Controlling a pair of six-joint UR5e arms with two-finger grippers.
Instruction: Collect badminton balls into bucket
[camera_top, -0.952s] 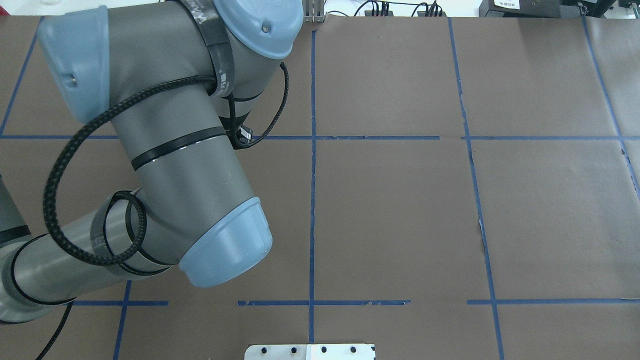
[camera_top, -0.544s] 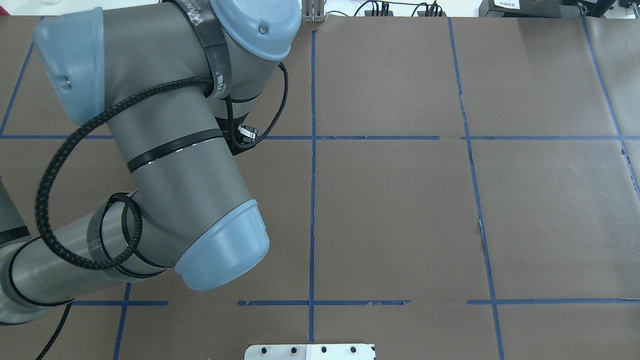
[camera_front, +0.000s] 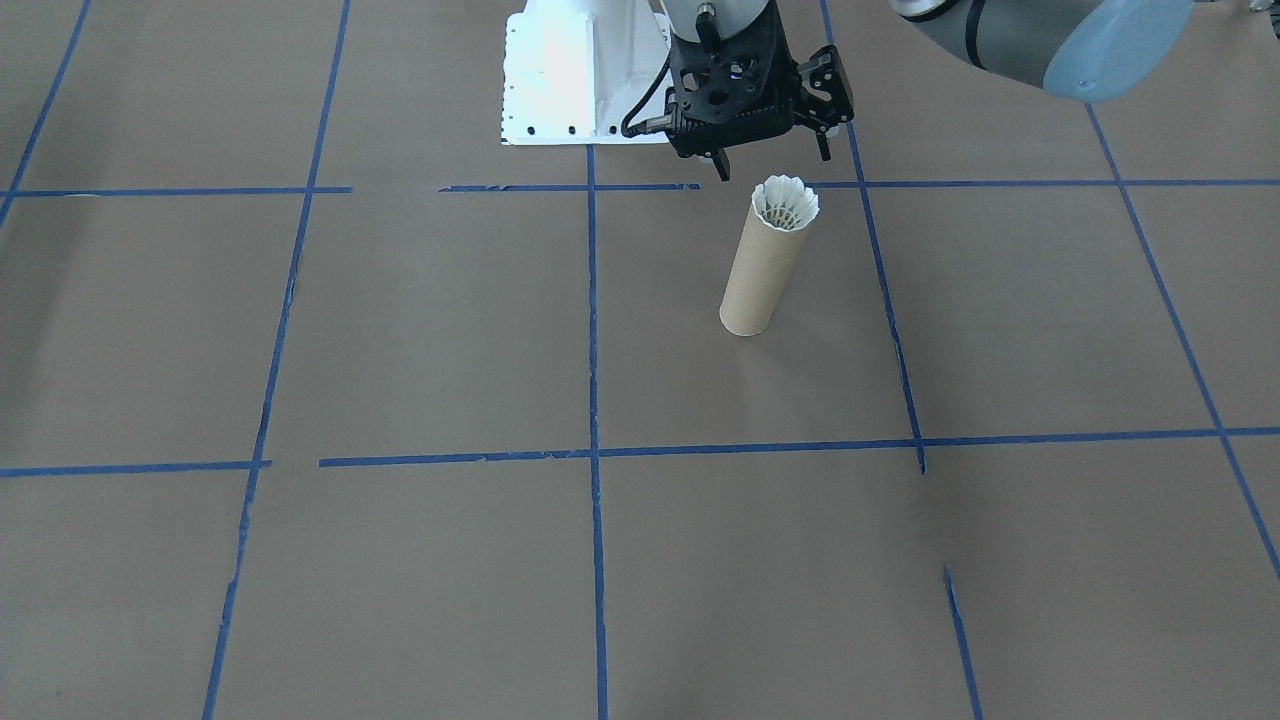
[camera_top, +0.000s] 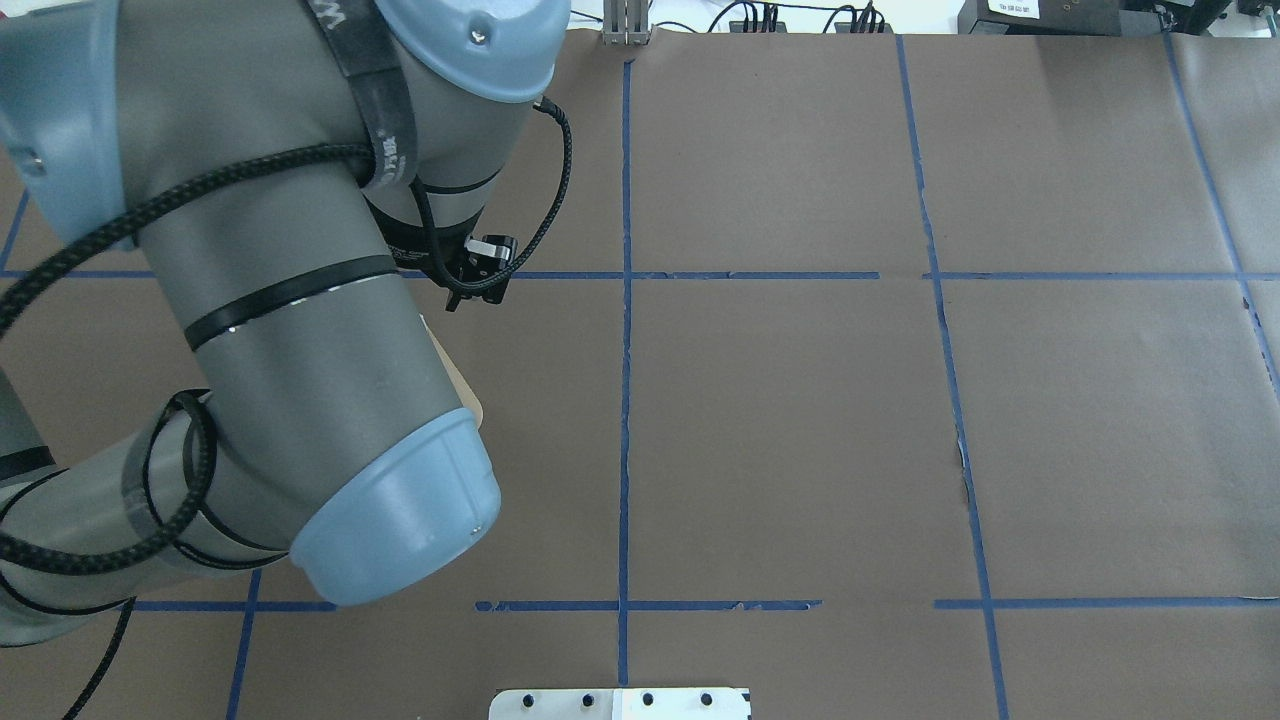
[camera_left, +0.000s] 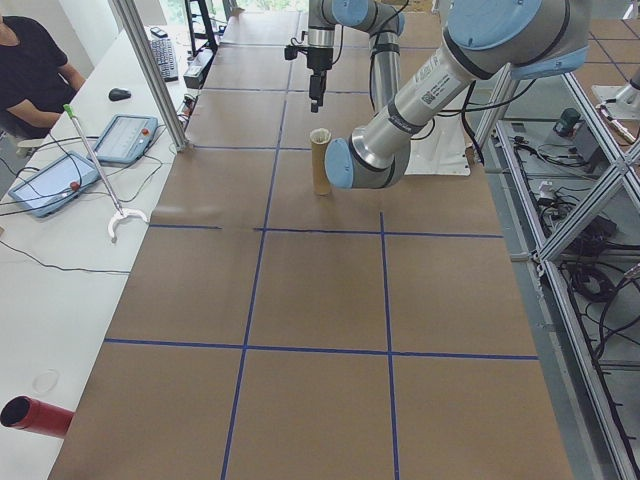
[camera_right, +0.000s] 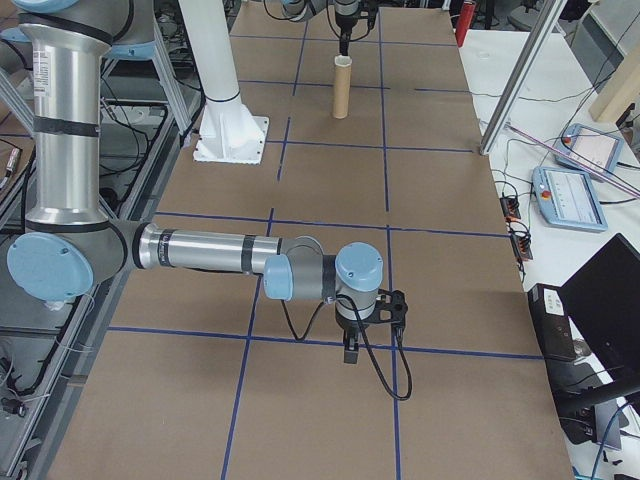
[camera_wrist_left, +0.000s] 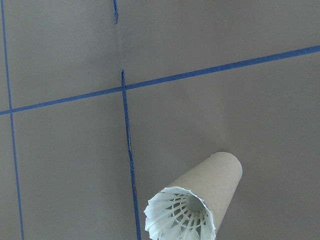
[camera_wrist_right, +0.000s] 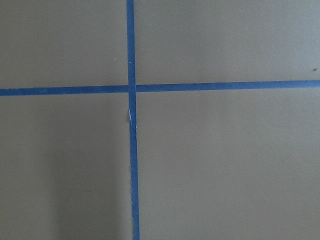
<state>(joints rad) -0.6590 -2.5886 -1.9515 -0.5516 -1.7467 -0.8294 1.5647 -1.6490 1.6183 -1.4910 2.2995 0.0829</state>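
The bucket (camera_front: 762, 270) is a tall brown cardboard tube standing upright on the table. A white feather badminton ball (camera_front: 785, 203) sits in its mouth with the feathers facing up. The left wrist view shows the badminton ball (camera_wrist_left: 180, 216) in the bucket (camera_wrist_left: 212, 182) from above. My left gripper (camera_front: 774, 163) hangs open and empty just above and behind the tube's top, not touching it. In the overhead view only a sliver of the bucket (camera_top: 465, 390) shows under my left arm. My right gripper (camera_right: 350, 352) hangs low over bare table far from the tube; I cannot tell whether it is open or shut.
The white robot base (camera_front: 580, 80) stands behind the tube. Blue tape lines grid the brown table (camera_front: 400, 330). A side desk with tablets (camera_left: 125, 135) and a seated person (camera_left: 30, 70) runs along the table's far edge. A red cylinder (camera_left: 35, 415) lies there.
In the overhead view my left arm has swung leftward and looms larger. More of the left gripper shows and a sliver of the tube is uncovered.
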